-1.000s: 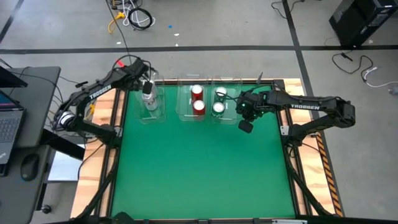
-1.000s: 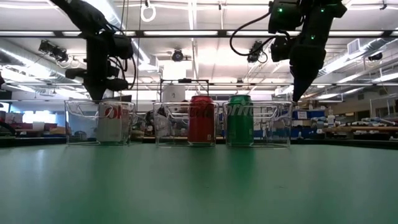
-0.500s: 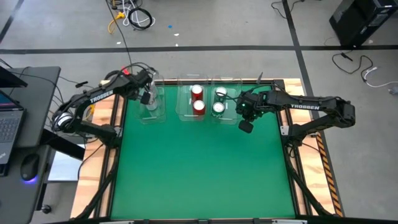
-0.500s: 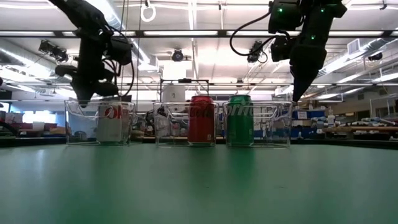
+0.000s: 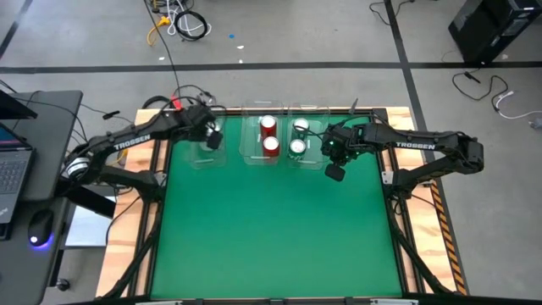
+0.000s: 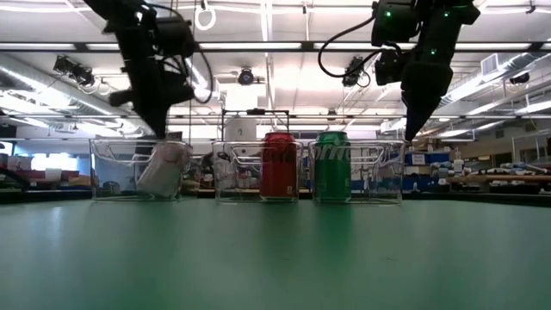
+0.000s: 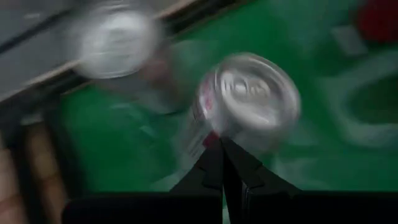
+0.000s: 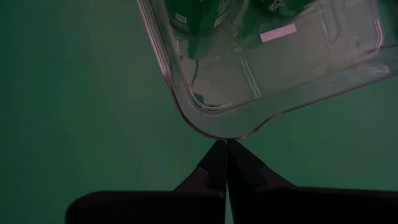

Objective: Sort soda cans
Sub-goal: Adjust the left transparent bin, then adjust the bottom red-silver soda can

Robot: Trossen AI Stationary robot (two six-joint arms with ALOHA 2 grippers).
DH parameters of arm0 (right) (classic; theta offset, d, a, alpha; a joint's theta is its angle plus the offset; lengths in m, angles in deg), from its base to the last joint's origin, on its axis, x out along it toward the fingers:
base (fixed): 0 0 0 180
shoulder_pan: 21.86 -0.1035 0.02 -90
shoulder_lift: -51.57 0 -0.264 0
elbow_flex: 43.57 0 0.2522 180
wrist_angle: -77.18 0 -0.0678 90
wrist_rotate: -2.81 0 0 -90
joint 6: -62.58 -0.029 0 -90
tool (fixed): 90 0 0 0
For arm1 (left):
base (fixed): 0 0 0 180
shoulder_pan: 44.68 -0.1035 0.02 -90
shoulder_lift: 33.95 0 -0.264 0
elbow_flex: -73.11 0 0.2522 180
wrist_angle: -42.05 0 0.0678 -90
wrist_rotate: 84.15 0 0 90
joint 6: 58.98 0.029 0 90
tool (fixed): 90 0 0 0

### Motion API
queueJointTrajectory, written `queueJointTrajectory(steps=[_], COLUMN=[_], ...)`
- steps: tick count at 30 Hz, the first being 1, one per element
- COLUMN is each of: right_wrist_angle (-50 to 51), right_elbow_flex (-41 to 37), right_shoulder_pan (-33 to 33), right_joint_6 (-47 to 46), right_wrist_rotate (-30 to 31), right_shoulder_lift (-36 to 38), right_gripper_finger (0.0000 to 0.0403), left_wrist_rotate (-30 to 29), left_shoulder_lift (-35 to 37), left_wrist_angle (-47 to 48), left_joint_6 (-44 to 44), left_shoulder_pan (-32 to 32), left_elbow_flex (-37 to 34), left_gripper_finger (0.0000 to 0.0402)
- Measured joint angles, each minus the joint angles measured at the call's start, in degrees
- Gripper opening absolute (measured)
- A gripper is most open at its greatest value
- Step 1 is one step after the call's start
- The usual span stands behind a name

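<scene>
Three clear bins stand in a row at the table's far edge. The left bin (image 5: 196, 158) holds two silver cans; the nearer silver can (image 6: 164, 169) leans over, and the other silver can (image 7: 115, 40) is blurred behind it. My left gripper (image 6: 161, 134) is shut just above the leaning can. Two red cans (image 5: 269, 135) stand upright in the middle bin and two green cans (image 5: 299, 137) in the right bin (image 8: 273, 93). My right gripper (image 5: 335, 172) hangs shut above that bin's near right corner, apart from it. My left gripper's shut fingertips (image 7: 222, 144) meet the nearer silver can at the rim of its top end (image 7: 214, 132). They come from above, slanting down. The can is tilted inside the left bin, its bottom on the bin's floor (image 6: 148, 195) and its top leaning toward the right.
The green mat (image 5: 271, 229) in front of the bins is open room. A wooden frame (image 5: 428, 229) borders the table. Left of the table stands a desk with a laptop (image 5: 13, 169) and a mouse (image 5: 38, 229).
My left gripper, staying shut, has swung toward the table's right over the left bin and rolled a little. The nearer silver can, upright a second ago, now leans with its top toward the right.
</scene>
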Motion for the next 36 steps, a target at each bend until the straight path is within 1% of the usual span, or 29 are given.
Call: queueJointTrajectory(steps=[2,4,10,15,19,21,27,30,36], right_wrist_angle=[0.0,-0.1,-0.1,-0.1,-1.2,-1.2,-1.0,-1.0,-1.2], right_elbow_flex=[0.0,0.0,0.0,0.0,0.0,0.0,0.0,0.0,0.0], right_shoulder_pan=[0.0,0.0,0.0,0.0,0.0,0.0,0.0,-0.1,-0.1], right_joint_6=[0.1,0.3,0.6,0.6,0.9,1.1,1.1,1.1,1.1], right_wrist_rotate=[0.0,0.0,0.0,0.0,0.0,0.0,-0.4,-0.4,-0.5], right_shoulder_lift=[0.0,0.0,0.0,0.0,0.0,0.0,0.0,0.0,0.0], right_gripper_finger=[0.0,0.0,0.0,0.0,0.0,0.0,0.0,0.0,0.0], left_wrist_rotate=[3.6,4.8,1.3,1.3,0.8,0.6,1.1,2.4,1.7], left_shoulder_lift=[0.0,0.0,-0.1,-0.1,-0.2,-0.2,-2.1,-3.1,-3.5], left_wrist_angle=[-3.5,-6.4,-4.4,-5.7,-12.4,-14.1,-13.0,-12.7,-12.9], left_joint_6=[-0.1,0.0,0.0,1.5,3.6,4.4,6.0,7.2,7.8], left_shoulder_pan=[1.7,2.8,3.2,3.7,4.3,3.9,2.2,2.2,2.2], left_elbow_flex=[0.0,0.0,0.0,0.0,0.0,0.0,0.0,0.0,0.0], left_gripper_finger=[0.0,0.0,0.0,0.0,0.0,0.0,0.0002,0.0009,0.004])
